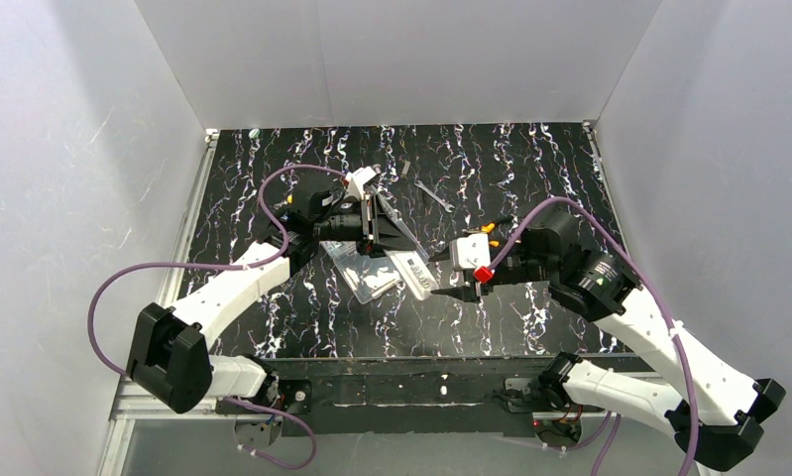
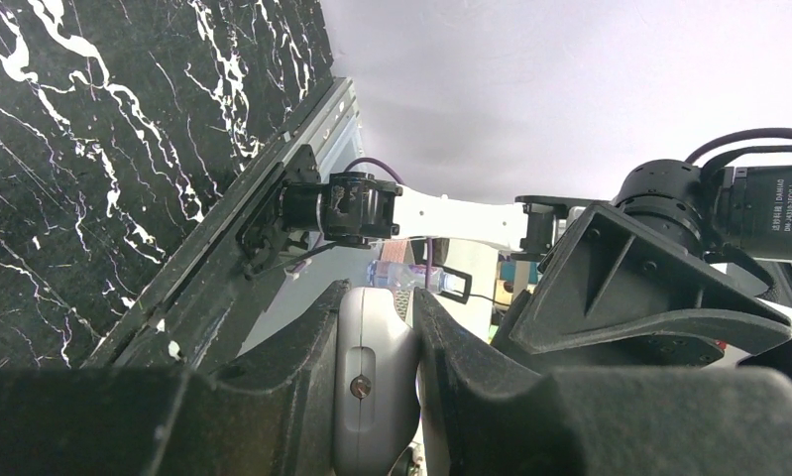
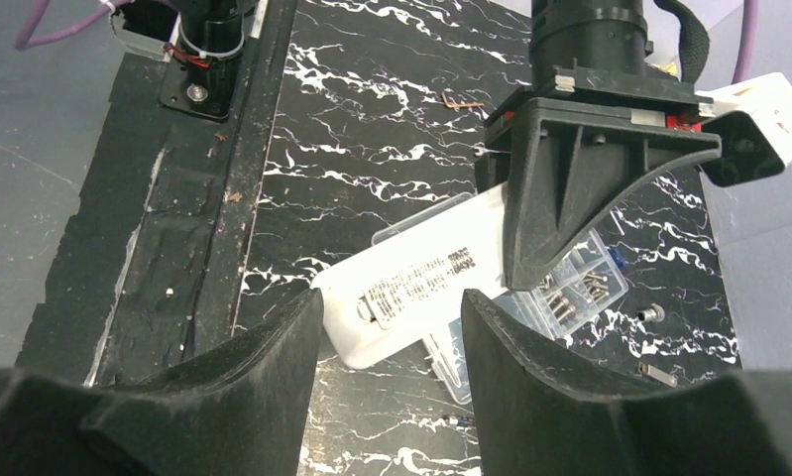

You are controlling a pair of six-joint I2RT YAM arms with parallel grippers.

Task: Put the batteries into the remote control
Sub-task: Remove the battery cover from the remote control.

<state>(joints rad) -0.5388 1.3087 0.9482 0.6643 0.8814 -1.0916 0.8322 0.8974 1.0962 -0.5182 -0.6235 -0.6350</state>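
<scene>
Overhead, left gripper [image 1: 384, 233] was clamped on the remote control [image 1: 411, 268], long axis slanting toward right gripper [image 1: 447, 290], whose tips sat just off its free end. Left wrist cam: fingers [image 2: 312, 337] pinched the white body w/ no slack. Right wrist cam: jaws spread, empty, remote just ahead, centred betw. them, lying diagonal across the gap.

remote control [image 3: 421, 288] in left pincer [image 2: 378, 302], above box [image 3: 585, 283], right pincer [image 3: 392, 302] just right
</scene>
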